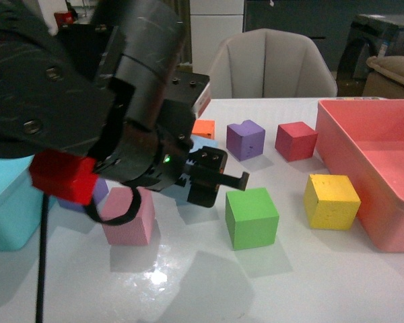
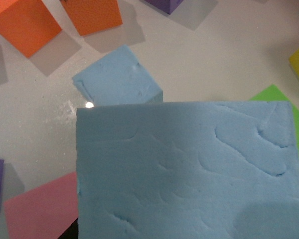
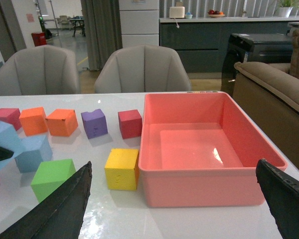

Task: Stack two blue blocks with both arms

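One blue block (image 2: 189, 169) fills most of the left wrist view, and my left gripper (image 1: 212, 178) is shut on it and holds it above the table. The second blue block (image 2: 117, 79) rests on the white table just beyond the held one, towards the orange cubes (image 2: 25, 25). In the front view the left arm hides most of both, and only pale blue patches show above and below the gripper. In the right wrist view both blue blocks (image 3: 32, 152) show at far left. My right gripper (image 3: 169, 209) is open and holds nothing, and it faces the pink bin (image 3: 209, 172).
Around the blue blocks stand a green cube (image 1: 251, 217), a yellow cube (image 1: 331, 200), a purple cube (image 1: 246, 139), a red cube (image 1: 295, 140), a pink cube (image 1: 129, 215) and an orange cube (image 1: 203, 128). The pink bin (image 1: 363, 134) is at right, a teal bin (image 1: 7, 208) at left.
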You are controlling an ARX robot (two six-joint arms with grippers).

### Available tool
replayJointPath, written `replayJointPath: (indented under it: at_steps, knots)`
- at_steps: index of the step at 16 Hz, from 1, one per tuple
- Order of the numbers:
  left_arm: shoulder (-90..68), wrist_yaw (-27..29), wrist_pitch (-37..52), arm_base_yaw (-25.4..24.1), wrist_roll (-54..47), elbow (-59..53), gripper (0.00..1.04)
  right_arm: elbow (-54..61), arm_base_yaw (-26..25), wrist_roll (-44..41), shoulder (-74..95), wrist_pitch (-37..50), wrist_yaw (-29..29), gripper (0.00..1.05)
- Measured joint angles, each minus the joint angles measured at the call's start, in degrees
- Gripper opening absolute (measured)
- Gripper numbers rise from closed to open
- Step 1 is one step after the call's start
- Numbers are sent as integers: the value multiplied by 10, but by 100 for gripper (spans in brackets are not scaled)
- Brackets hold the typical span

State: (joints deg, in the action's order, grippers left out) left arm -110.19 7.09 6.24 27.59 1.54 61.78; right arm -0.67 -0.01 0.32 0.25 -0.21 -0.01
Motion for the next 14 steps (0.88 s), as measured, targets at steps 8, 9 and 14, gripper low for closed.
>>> replayJointPath:
  at_steps: [8,9,14]
  knots:
    - [-103,6,-74,0,31,154,51,0,0,0,0,0,0,98]
    - [-114,7,-82,0,31,169,51,0,0,0,0,0,0,98]
    - [-179,10,-123,-16,49,264,51,0,0,0,0,0,0,98]
